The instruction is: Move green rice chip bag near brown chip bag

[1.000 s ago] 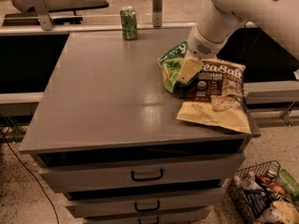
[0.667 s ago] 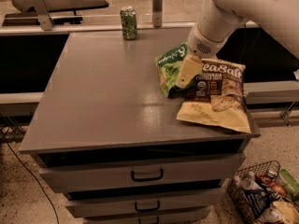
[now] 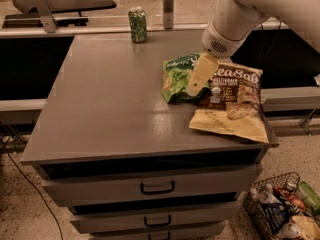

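The green rice chip bag (image 3: pixel 176 77) lies on the grey cabinet top (image 3: pixel 110 94), right of centre. Its right edge touches the left edge of the brown chip bag (image 3: pixel 231 101), which lies flat near the front right corner with "Sea Salt" script on its dark upper part. My gripper (image 3: pixel 194 86) reaches down from the white arm (image 3: pixel 235 24) at the upper right. It sits at the seam between the two bags, over the green bag's right side, and hides part of that bag.
A green drink can (image 3: pixel 137 24) stands at the back edge of the top, and a grey upright post (image 3: pixel 168 6) is behind it. Drawers (image 3: pixel 157 187) run below the top. A wire basket of items (image 3: pixel 282 211) is on the floor at the lower right.
The green bag has shifted slightly left and down and now lies flatter on the top. The gripper has barely moved.
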You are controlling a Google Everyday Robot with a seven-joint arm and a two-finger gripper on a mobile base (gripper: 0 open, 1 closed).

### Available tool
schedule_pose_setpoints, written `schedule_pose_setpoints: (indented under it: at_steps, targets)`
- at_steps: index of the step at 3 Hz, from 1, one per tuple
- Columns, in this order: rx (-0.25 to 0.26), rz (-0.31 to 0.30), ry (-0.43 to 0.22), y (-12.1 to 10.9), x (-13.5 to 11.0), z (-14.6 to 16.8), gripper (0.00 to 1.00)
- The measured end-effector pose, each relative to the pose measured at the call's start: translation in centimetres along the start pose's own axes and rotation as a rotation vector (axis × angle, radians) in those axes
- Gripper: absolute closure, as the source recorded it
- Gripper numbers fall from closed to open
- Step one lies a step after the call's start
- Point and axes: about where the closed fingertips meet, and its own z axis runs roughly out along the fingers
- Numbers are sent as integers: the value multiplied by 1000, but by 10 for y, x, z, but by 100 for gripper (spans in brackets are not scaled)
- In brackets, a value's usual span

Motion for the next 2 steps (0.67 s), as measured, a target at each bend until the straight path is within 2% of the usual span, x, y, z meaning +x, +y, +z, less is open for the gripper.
schedule_pose_setpoints:
  at_steps: [1,2]
  targets:
    - [-4,40,-64,-25,24,-3,0]
    - [-26,82,-171,-61,65,-9,0]
